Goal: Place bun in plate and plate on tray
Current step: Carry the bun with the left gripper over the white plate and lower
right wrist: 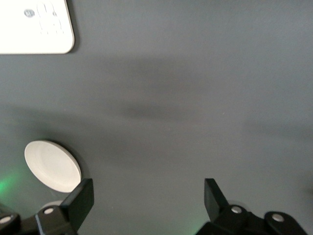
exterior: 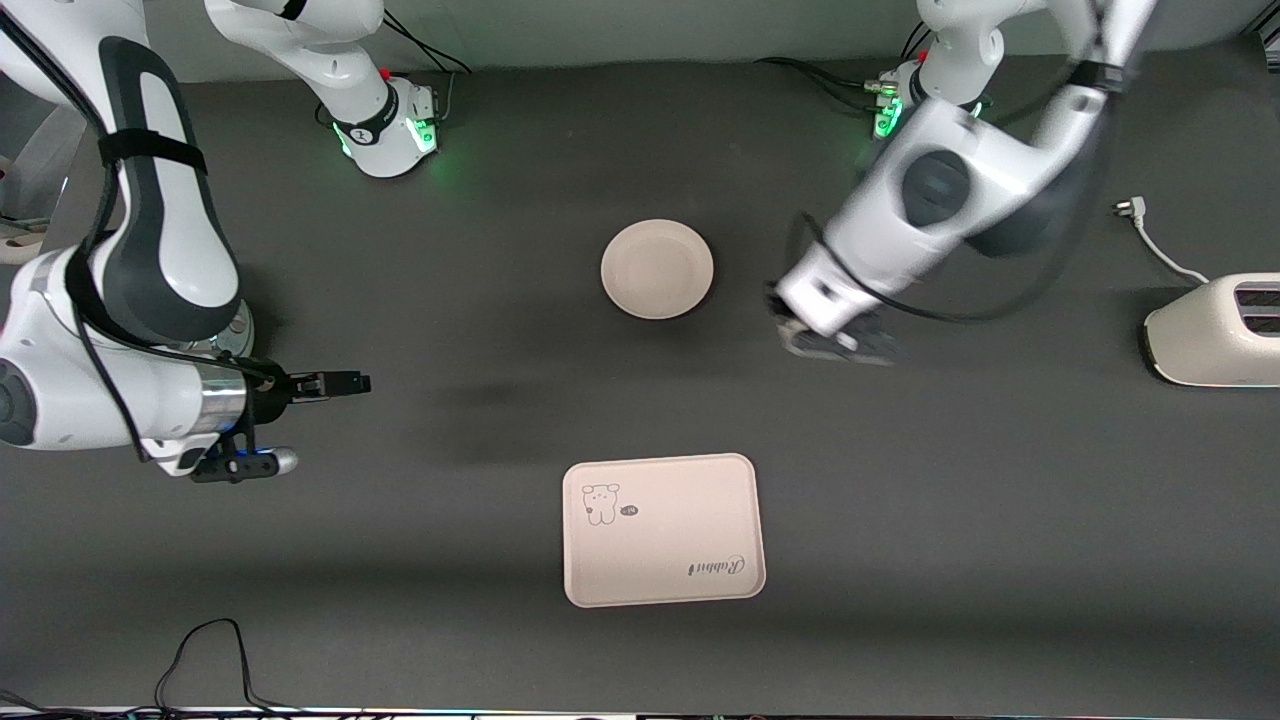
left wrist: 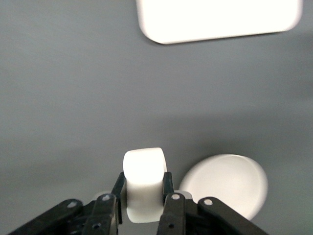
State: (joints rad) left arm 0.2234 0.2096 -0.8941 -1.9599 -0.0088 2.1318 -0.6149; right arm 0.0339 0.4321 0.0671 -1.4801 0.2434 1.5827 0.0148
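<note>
My left gripper (exterior: 835, 338) is over the bare table beside the plate (exterior: 657, 268), toward the left arm's end. It is shut on the bun (left wrist: 143, 180), a small off-white lump held between the fingers; the front view hides the bun. The plate also shows in the left wrist view (left wrist: 226, 183), close beside the gripper (left wrist: 143, 193), and it is empty. The tray (exterior: 663, 530) lies nearer to the front camera than the plate, with nothing on it. My right gripper (exterior: 352, 383) is open and empty over the table toward the right arm's end, and it waits (right wrist: 149, 200).
A white toaster (exterior: 1215, 330) stands at the left arm's end of the table, with its white cable and plug (exterior: 1150, 235) on the mat. The right wrist view shows the plate (right wrist: 53, 165) and a corner of the tray (right wrist: 34, 27).
</note>
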